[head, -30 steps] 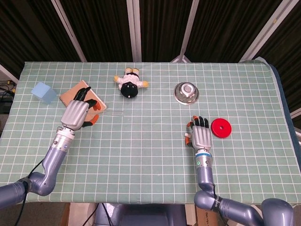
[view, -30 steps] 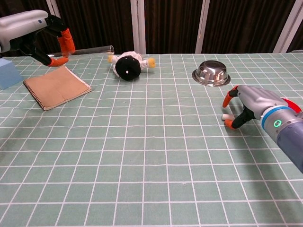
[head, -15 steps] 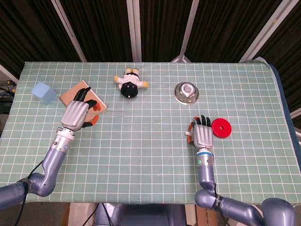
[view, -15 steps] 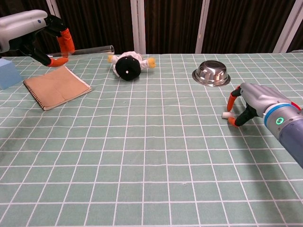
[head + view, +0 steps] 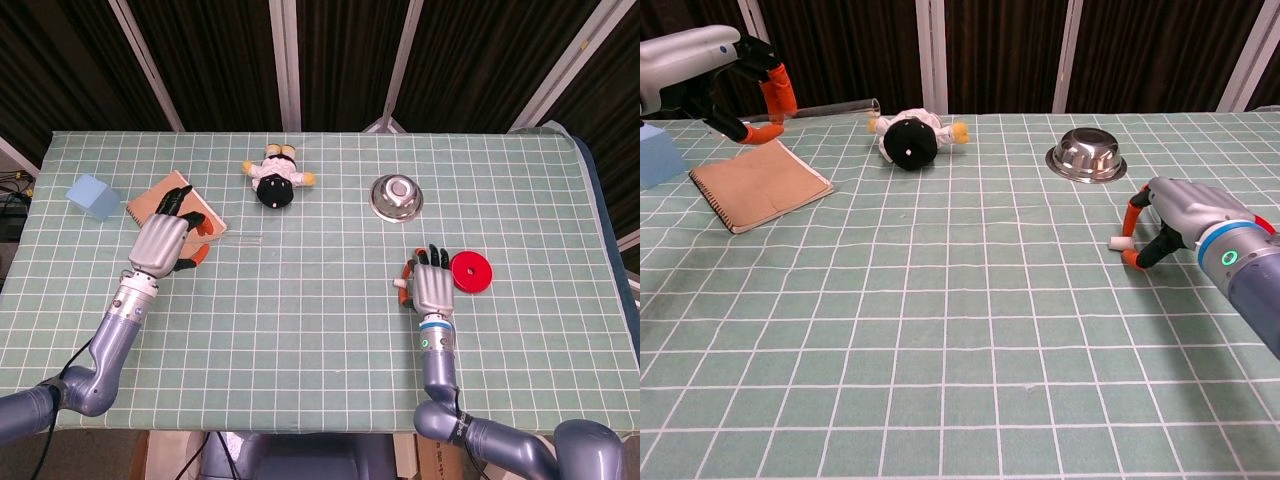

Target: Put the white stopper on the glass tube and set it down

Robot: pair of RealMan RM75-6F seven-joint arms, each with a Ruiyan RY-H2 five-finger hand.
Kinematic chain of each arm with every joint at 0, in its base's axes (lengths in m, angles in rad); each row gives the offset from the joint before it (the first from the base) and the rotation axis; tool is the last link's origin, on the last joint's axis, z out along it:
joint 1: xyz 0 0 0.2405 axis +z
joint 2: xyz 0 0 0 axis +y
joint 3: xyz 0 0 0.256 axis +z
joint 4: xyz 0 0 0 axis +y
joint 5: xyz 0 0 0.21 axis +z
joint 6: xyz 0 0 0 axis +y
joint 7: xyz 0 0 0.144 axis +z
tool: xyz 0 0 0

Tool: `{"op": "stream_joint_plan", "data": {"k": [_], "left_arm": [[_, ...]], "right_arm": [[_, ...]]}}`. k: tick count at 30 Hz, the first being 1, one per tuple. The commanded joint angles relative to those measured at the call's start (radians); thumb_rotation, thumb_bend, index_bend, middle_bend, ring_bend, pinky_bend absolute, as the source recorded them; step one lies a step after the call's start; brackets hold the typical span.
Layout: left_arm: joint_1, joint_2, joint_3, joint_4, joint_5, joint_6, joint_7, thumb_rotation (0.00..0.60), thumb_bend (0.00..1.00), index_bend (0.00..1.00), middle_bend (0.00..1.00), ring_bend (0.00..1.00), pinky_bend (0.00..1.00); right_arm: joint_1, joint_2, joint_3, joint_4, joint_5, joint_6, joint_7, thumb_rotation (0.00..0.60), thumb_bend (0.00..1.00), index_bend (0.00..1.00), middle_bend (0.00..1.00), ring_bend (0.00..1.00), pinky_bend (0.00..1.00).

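My left hand [image 5: 163, 243] [image 5: 732, 75] holds the clear glass tube [image 5: 830, 106] [image 5: 240, 237] by one end. It keeps the tube roughly level above the table, its open end pointing toward the doll. The small white stopper [image 5: 1119, 241] [image 5: 400, 291] is at the table surface right of centre. My right hand [image 5: 431, 289] [image 5: 1185, 214] pinches it between an orange-tipped finger and the thumb, the other fingers stretched out forward. Whether the stopper has left the cloth I cannot tell.
A brown notebook [image 5: 150, 202] [image 5: 760, 183] lies below the left hand, a blue block [image 5: 92, 196] left of it. A black-and-white doll [image 5: 276, 178] [image 5: 912, 138] lies at the back centre. A steel bowl [image 5: 397, 196] [image 5: 1086, 155] and a red disc [image 5: 471, 271] flank the right hand.
My right hand has shifted slightly to the right, and its finger and thumb have closed in on the white stopper. The left hand and tube have barely moved.
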Motion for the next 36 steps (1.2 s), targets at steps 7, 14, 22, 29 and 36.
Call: {"op": "stream_joint_plan", "data": {"k": [7, 14, 22, 29, 36], "left_arm": [[-0.001, -0.007, 0.004, 0.004, 0.001, -0.005, -0.002, 0.600, 0.66, 0.53, 0.50, 0.04, 0.00], [-0.009, -0.029, -0.001, 0.020, -0.005, -0.012, -0.012, 0.600, 0.66, 0.53, 0.50, 0.04, 0.00], [-0.027, -0.110, -0.008, 0.057, -0.014, -0.024, -0.047, 0.600, 0.66, 0.53, 0.50, 0.04, 0.00], [-0.053, -0.202, -0.033, 0.090, -0.051, -0.021, -0.028, 0.600, 0.66, 0.53, 0.50, 0.04, 0.00], [-0.063, -0.306, -0.072, 0.129, -0.070, 0.031, -0.049, 0.600, 0.66, 0.53, 0.50, 0.05, 0.00]], "right_arm": [[0.005, 0.000, 0.000, -0.010, -0.007, -0.002, 0.001, 0.600, 0.38, 0.60, 0.23, 0.03, 0.00], [0.006, 0.021, 0.001, -0.037, -0.034, 0.008, 0.011, 0.600, 0.38, 0.61, 0.24, 0.03, 0.00], [0.003, 0.108, 0.017, -0.142, -0.097, 0.041, 0.020, 0.600, 0.38, 0.61, 0.24, 0.03, 0.00], [0.014, 0.209, 0.023, -0.254, -0.205, 0.070, 0.023, 0.600, 0.38, 0.61, 0.24, 0.03, 0.00], [0.062, 0.294, -0.004, -0.292, -0.402, 0.092, -0.012, 0.600, 0.38, 0.61, 0.24, 0.03, 0.00]]}}
